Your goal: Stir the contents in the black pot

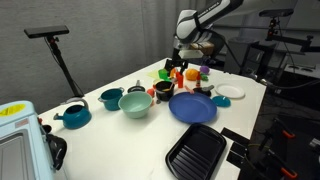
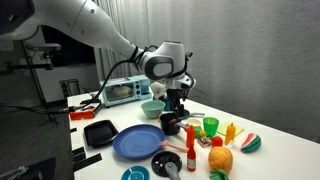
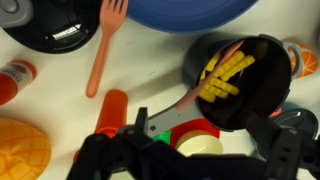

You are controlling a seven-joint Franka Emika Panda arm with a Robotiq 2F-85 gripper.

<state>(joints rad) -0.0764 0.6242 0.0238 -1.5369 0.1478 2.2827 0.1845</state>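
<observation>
The black pot point(image 3: 255, 85) is small and round, with a grey handle pointing toward the lower left. It holds yellow fries point(image 3: 225, 72) and a pink utensil point(image 3: 232, 48). In both exterior views it point(image 1: 163, 90) point(image 2: 170, 124) stands next to the blue plate. My gripper point(image 3: 200, 135) hovers just above and beside the pot, with its fingers spread apart. A red and cream toy point(image 3: 195, 143) lies under the gap between them. The gripper also shows in both exterior views point(image 1: 180, 64) point(image 2: 173, 102).
A blue plate point(image 1: 193, 107) point(image 2: 137, 142), a black ridged grill pan point(image 1: 196, 152) and teal pots point(image 1: 75, 115) point(image 1: 110, 98) stand on the white table. An orange fork point(image 3: 105, 45), an orange cylinder point(image 3: 112, 108) and toy foods point(image 2: 220, 158) lie around the pot.
</observation>
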